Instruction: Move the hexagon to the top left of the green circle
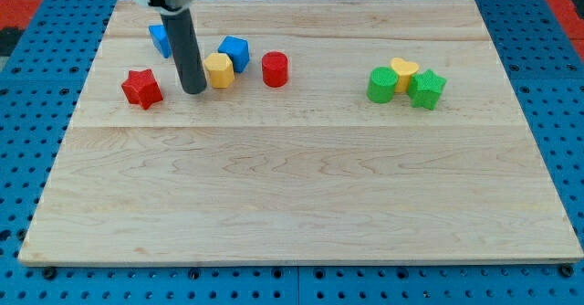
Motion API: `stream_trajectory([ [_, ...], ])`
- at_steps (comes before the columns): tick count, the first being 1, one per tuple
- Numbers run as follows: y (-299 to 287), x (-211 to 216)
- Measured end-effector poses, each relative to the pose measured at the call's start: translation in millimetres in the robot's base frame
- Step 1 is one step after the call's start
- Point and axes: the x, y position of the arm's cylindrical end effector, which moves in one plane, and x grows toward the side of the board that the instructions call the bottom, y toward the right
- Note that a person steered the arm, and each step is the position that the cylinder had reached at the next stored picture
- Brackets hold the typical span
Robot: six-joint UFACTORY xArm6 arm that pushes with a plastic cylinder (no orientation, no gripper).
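Note:
The yellow hexagon (pixel 219 70) lies in the board's upper left part. My tip (pixel 193 90) rests on the board just left of the hexagon, close to or touching its left side. The green circle (pixel 382 84) lies far to the right, in a cluster with a yellow heart (pixel 405 71) behind it and a green star (pixel 426 89) at its right. A blue cube (pixel 235 52) touches the hexagon's upper right side.
A red star (pixel 141 88) lies left of my tip. A blue block (pixel 161 40) sits behind the rod, partly hidden. A red cylinder (pixel 275 69) stands right of the hexagon. The wooden board (pixel 292 186) lies on a blue perforated table.

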Motion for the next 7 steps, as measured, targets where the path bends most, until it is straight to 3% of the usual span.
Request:
stream_trajectory([
  [2, 89.4, -42.1],
  [3, 46.3, -46.6],
  [4, 94.9, -55.2],
  [5, 90.2, -77.3],
  [6, 135.5, -97.0],
  [7, 193.9, -68.0],
])
